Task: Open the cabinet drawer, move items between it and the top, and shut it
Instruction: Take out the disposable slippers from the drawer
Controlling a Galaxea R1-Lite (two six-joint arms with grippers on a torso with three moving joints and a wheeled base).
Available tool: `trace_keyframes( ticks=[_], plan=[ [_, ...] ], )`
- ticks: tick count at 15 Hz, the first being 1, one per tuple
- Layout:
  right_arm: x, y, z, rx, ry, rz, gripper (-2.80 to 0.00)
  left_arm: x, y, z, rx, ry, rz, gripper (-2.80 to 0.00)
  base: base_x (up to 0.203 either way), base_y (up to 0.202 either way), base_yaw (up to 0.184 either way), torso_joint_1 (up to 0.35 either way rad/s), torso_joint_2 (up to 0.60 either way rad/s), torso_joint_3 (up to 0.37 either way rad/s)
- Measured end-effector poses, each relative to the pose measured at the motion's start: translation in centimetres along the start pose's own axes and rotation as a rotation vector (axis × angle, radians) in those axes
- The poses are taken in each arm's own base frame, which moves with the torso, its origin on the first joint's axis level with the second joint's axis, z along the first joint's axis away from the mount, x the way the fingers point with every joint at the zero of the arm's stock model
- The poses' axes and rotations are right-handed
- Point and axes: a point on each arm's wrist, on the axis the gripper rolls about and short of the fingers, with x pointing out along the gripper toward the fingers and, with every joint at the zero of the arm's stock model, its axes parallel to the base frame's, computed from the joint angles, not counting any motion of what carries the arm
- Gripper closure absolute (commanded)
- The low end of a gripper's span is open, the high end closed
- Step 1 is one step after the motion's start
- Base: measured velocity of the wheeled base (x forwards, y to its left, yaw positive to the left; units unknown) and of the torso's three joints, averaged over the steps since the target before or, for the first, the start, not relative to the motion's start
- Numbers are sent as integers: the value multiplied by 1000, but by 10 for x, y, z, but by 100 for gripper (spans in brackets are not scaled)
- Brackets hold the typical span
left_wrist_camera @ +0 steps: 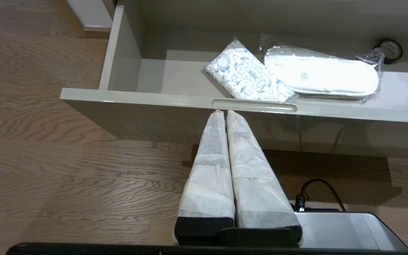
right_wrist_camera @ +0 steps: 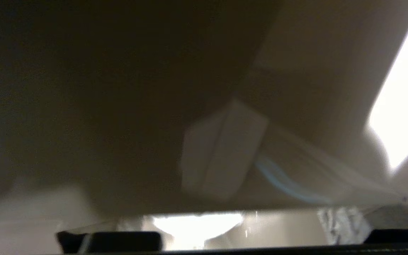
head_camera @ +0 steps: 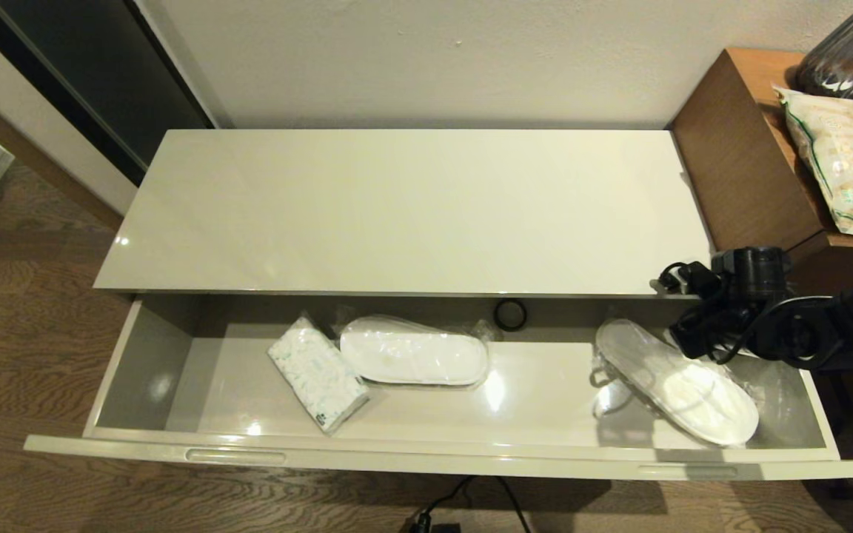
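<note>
The cabinet drawer (head_camera: 426,457) stands pulled wide open below the bare glossy top (head_camera: 397,207). One wrapped slipper pair (head_camera: 413,352) (left_wrist_camera: 321,72) lies flat in the drawer's middle. A second slipper pair (head_camera: 678,385) hangs tilted above the drawer's right end, with a shadow under it. My right gripper (head_camera: 693,329) is at that pair's far end under the top's edge, its jaws wide apart; the wrist hides its fingers. My left gripper (left_wrist_camera: 225,112) is shut and empty, tips just in front of the drawer's left slot (left_wrist_camera: 254,105).
A blue-patterned tissue pack (head_camera: 317,374) (left_wrist_camera: 248,72) lies beside the middle slippers. A black tape roll (head_camera: 510,314) sits at the drawer's back. The brown side table (head_camera: 737,163) on the right carries a snack bag (head_camera: 848,163) and a glass vase (head_camera: 852,52).
</note>
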Motion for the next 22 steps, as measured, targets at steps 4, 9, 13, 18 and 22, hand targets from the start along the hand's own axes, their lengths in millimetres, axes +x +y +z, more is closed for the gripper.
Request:
trace_keyframes(
  ticks=[4,9,13,18,22],
  plan=[
    [-40,-3,14,-29,-35,-25,-280,0,0,0,0,1,0,0,0,0,0,0,0,0],
    [-114,-13,17,-85,15,-53,-280,0,0,0,0,-1,0,0,0,0,0,0,0,0],
    [-124,5,-3,-142,80,5,-280,0,0,0,0,1,-1,0,0,0,0,0,0,0],
    [-117,29,-31,-183,162,79,-280,0,0,0,0,0,0,0,0,0,0,0,0,0],
    [-88,46,-42,-166,201,92,-280,0,0,0,0,0,-1,0,0,0,0,0,0,0]
  ],
)
